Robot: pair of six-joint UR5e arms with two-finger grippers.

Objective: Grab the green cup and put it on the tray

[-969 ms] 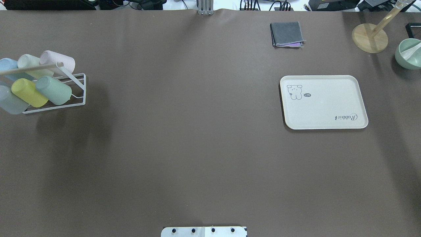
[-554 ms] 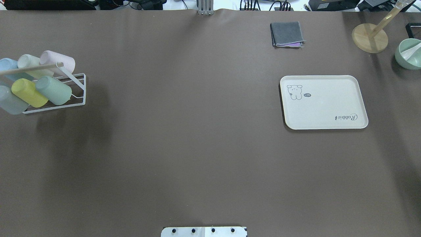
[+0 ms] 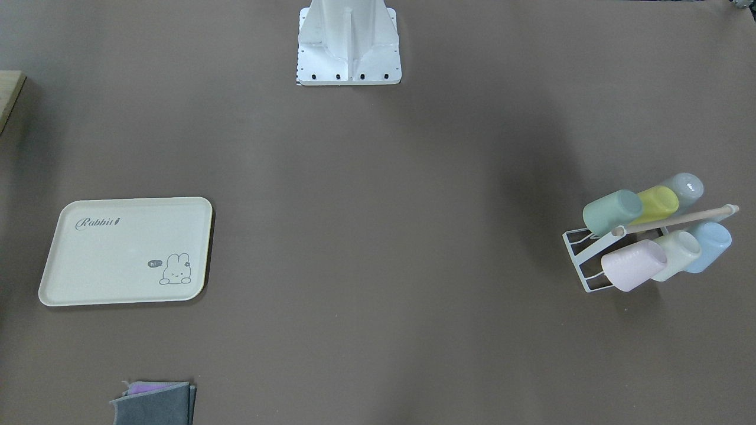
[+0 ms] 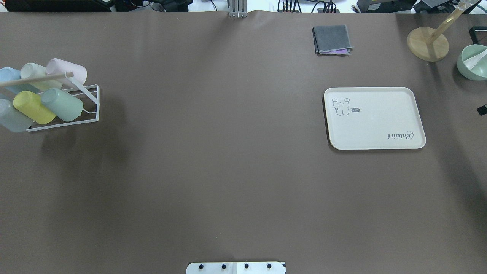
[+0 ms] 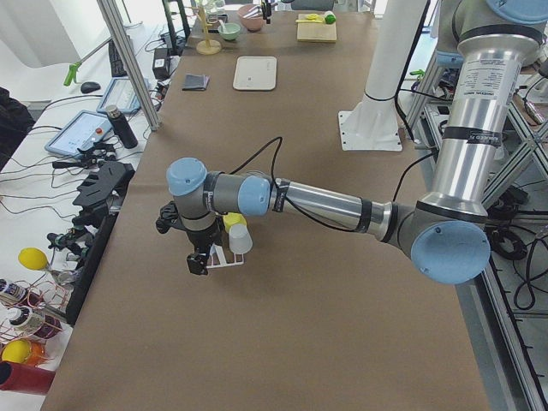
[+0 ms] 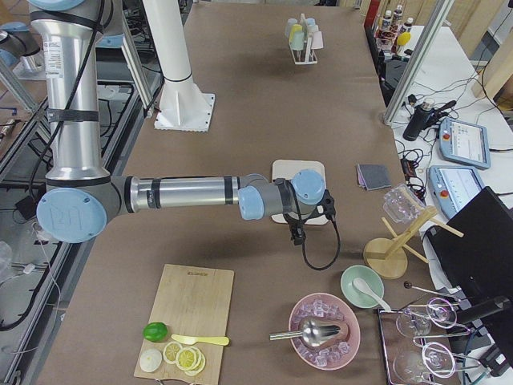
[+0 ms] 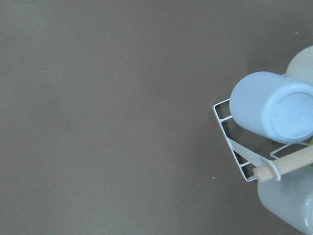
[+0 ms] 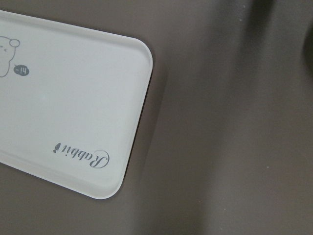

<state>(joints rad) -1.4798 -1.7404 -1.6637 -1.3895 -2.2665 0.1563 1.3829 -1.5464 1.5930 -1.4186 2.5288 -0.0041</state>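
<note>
Cup, matte sage green, handleless, lies on rack; left pincer, right pincer: spread indiscernible

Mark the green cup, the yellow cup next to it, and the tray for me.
green cup (image 4: pixel 62 104), overhead view, middle of its side wall.
yellow cup (image 4: pixel 33 107), overhead view, middle of its side wall.
tray (image 4: pixel 376 121), overhead view, bare floor between drawing and lettering.

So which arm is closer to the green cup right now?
The left. The left gripper hangs right by the rack that holds the green cup. The right gripper is by the tray, far across the table.
</note>
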